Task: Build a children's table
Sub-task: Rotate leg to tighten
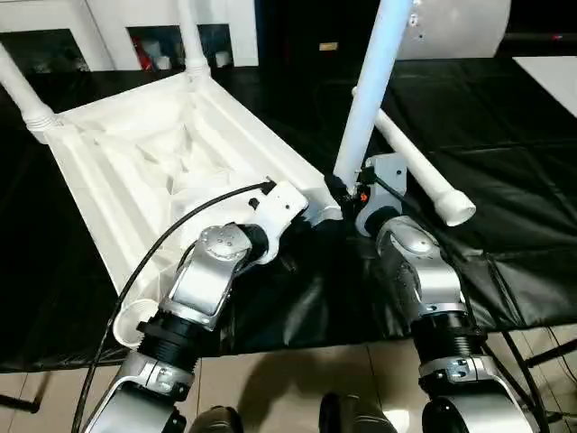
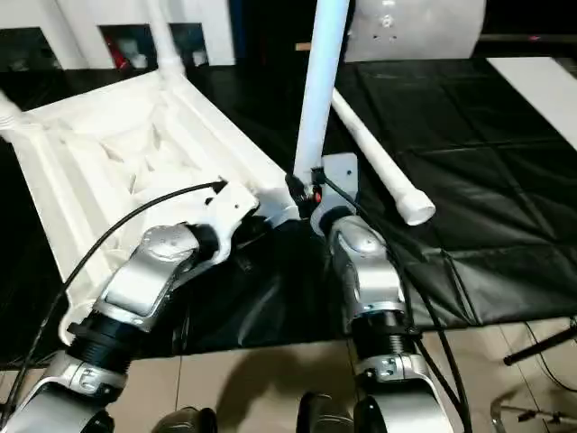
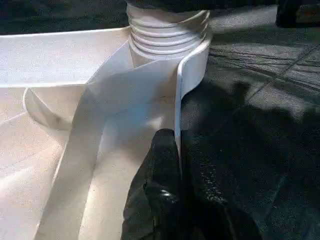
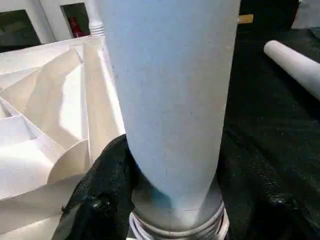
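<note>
The children's table top (image 1: 135, 153) lies upside down on black cloth, ribbed underside up. Two white legs stand in its far corners (image 1: 22, 95) (image 1: 191, 36). A third leg (image 1: 370, 90) stands nearly upright at the near right corner socket (image 3: 165, 30). My right gripper (image 4: 175, 180) is shut on the base of this leg, with black fingers (image 4: 102, 185) on either side of the tube. My left gripper (image 3: 174, 145) is shut on the top's thin side rim (image 3: 187, 75) just beside that corner. A fourth leg (image 1: 419, 171) lies loose on the cloth to the right.
The black cloth (image 1: 505, 180) covers the work surface and ends near my forearms, with tiled floor (image 1: 297, 379) below. White cabinets (image 1: 54, 27) stand behind. The top's near left corner socket (image 1: 133, 320) sits at the cloth's front edge. A black cable (image 1: 153, 262) loops over my left arm.
</note>
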